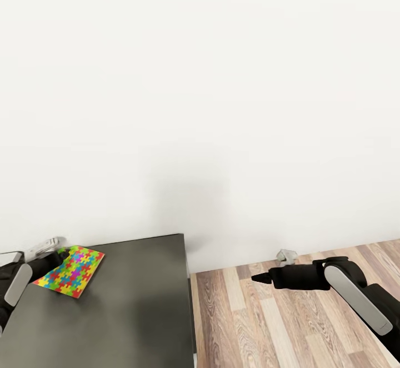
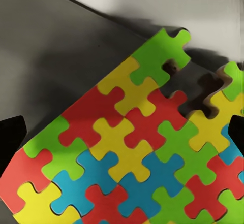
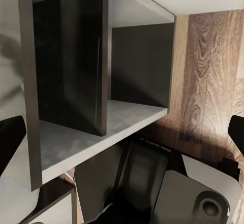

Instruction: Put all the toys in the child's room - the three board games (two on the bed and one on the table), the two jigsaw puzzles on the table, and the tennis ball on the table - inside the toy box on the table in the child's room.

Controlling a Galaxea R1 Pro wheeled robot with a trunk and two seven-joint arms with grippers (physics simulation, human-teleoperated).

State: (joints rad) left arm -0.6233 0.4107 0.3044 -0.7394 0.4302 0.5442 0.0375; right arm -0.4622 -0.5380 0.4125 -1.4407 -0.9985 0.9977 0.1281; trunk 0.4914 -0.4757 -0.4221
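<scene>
- While I look down from the head camera, I've got the dark-grey table (image 1: 139,301) top at lower left, a white wall (image 1: 222,79) behind it, and wood plank floor (image 1: 289,323) to its right.
- My left gripper (image 1: 55,258) sits at the table's far left edge, open over a jigsaw puzzle (image 1: 71,272); the puzzle is askew, and I can't say from here whether its far end touches the tabletop.
- My right gripper (image 1: 260,278) hangs out over the floor, well apart from the table, pointing toward it, with nothing in it; the fingertips look close together, but at this angle I cannot tell the gap for sure.
- Over on the left wrist camera, the jigsaw puzzle (image 2: 132,153) runs right across the view: red, yellow, green and blue interlocking pieces, with a notched edge casting a shadow on the dark top.
- Both dark finger tips (image 2: 10,137) show at the picture's edges, either side of the puzzle, so that pincer is open over it.
- On the right wrist camera, I see open grey shelf compartments (image 3: 101,82) under the table, plank floor beside them, and parts of the robot's own body (image 3: 168,183) below.
- Right finger tips (image 3: 10,140) show at opposite edges, spread wide, holding nothing.
</scene>
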